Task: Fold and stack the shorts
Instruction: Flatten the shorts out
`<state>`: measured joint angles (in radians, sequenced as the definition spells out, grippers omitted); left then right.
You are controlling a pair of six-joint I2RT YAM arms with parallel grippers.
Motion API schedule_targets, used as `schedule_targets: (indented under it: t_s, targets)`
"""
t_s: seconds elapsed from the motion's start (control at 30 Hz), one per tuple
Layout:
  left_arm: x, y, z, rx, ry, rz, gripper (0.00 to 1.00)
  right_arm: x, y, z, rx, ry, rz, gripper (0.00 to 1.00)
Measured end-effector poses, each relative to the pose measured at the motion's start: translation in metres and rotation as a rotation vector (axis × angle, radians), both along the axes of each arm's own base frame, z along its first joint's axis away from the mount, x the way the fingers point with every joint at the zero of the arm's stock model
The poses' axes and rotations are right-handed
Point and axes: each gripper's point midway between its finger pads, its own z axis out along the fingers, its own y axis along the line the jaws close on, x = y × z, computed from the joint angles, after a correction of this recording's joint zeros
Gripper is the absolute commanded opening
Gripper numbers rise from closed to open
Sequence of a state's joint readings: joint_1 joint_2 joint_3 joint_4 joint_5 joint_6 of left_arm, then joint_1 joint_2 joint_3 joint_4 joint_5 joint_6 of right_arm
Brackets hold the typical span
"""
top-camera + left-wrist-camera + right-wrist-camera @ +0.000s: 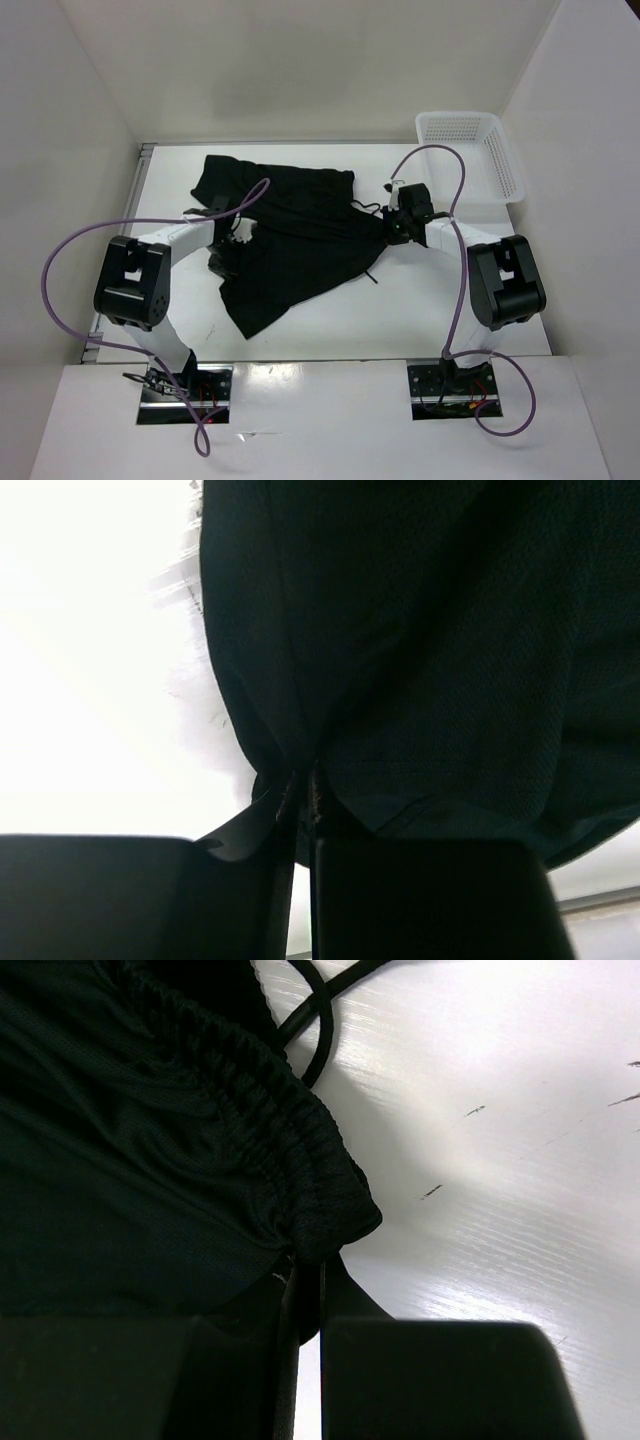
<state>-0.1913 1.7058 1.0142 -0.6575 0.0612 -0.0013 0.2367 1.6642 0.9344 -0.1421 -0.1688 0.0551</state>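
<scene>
White table (pixel 400 320), arms (pixel 180 235) reaching inward, pinching shorts (pixel 300 225)

Bright even light from above; left wrist view blows out white beside the shorts (pixel 420 630)

Middle of white table (pixel 430 310) covered by black soft fabric shorts (pixel 290 240), spread between left arm (pixel 135 280) and right arm (pixel 505 280). Bare table is open along the near edge and right of the cloth. White plastic lattice basket (pixel 470 150) blocks the far right corner. Only a narrow strip is free behind the shorts. White enclosure walls (pixel 80 150) close off left, back and right. Purple cables (pixel 160 221) loop over both arms, the left one arcing above the cloth.
</scene>
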Motion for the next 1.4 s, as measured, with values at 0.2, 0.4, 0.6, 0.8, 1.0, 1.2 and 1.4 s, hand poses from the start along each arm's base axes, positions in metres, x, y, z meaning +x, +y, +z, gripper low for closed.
schedule_targets:
  t_s: [0.2,0.4,0.6,0.8,1.0,1.2,1.4]
  targets:
    - [0.019,0.020,0.020,-0.017,-0.034,0.086,0.10,-0.004,-0.004,-0.006,-0.028,0.003,0.018,0.00]
    - [0.051,0.056,0.043,-0.028,-0.139,0.208,0.11,-0.013,-0.007,-0.013,-0.045,0.020,0.031,0.00]
    - [0.064,0.081,0.031,-0.048,-0.100,0.290,0.30,-0.016,-0.006,-0.007,-0.043,0.001,0.064,0.00]
    - [0.092,0.117,0.030,-0.054,-0.125,0.380,0.35,-0.018,-0.004,-0.001,-0.041,-0.017,0.088,0.00]
    - [0.101,0.122,0.036,-0.051,-0.160,0.387,0.37,-0.017,-0.003,0.004,-0.040,-0.031,0.102,0.00]
    - [0.069,0.048,0.055,-0.079,-0.183,0.194,0.39,-0.022,-0.004,0.000,-0.044,-0.021,0.105,0.00]
    - [0.039,0.051,0.017,-0.011,-0.059,0.190,0.41,-0.022,-0.005,-0.001,-0.044,-0.020,0.106,0.00]
